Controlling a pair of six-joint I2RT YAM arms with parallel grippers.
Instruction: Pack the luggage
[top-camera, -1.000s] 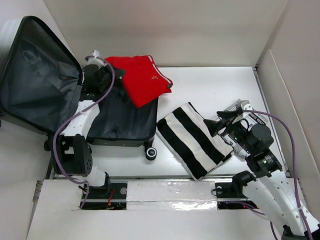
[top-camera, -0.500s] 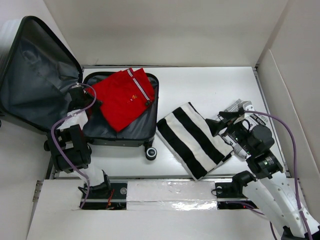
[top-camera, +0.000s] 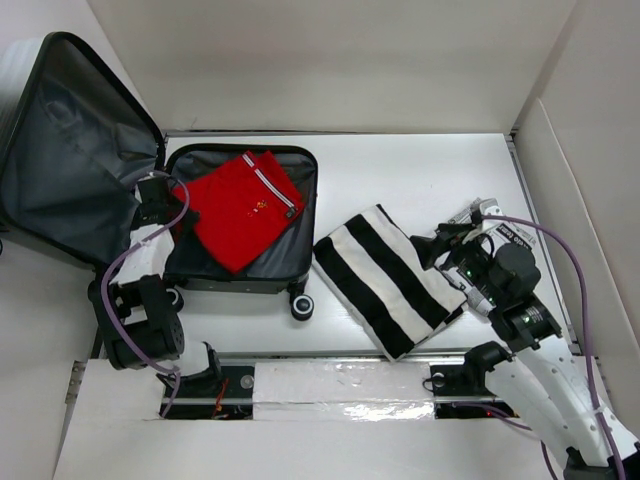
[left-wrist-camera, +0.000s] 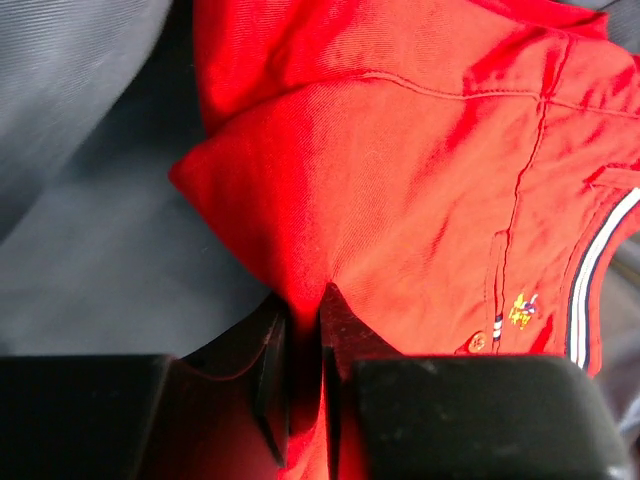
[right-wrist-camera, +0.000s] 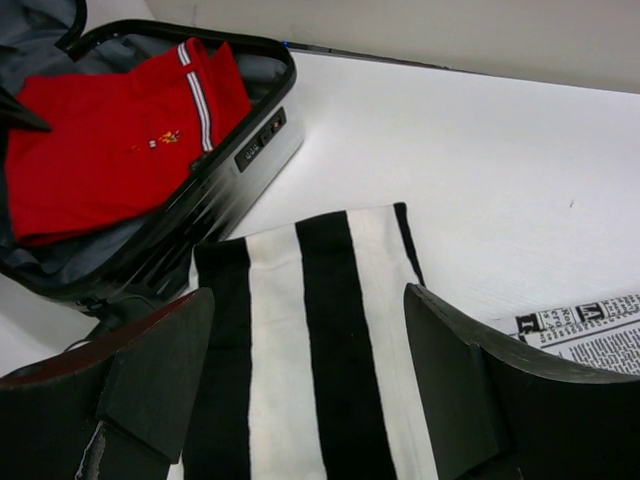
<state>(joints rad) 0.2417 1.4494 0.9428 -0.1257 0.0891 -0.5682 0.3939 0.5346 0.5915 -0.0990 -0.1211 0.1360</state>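
The luggage (top-camera: 290, 262) lies open at the left of the table, its lid (top-camera: 65, 150) standing up against the wall. A folded red shirt (top-camera: 240, 205) lies in its grey-lined base; it also shows in the left wrist view (left-wrist-camera: 420, 190) and the right wrist view (right-wrist-camera: 110, 150). My left gripper (top-camera: 170, 207) is at the base's left edge, shut on a corner of the red shirt (left-wrist-camera: 302, 330). A folded black-and-white striped cloth (top-camera: 385, 280) lies on the table right of the luggage. My right gripper (right-wrist-camera: 310, 390) is open above its right end (right-wrist-camera: 320, 350).
A newspaper-print item (right-wrist-camera: 590, 325) lies at the striped cloth's right end, partly under my right arm (top-camera: 500, 275). White walls enclose the table at the back and right. The luggage's wheel (top-camera: 301, 307) sticks out toward the near edge.
My left gripper has lowered the red shirt from above the luggage's far rim down into the base. The right gripper has shifted slightly over the striped cloth.
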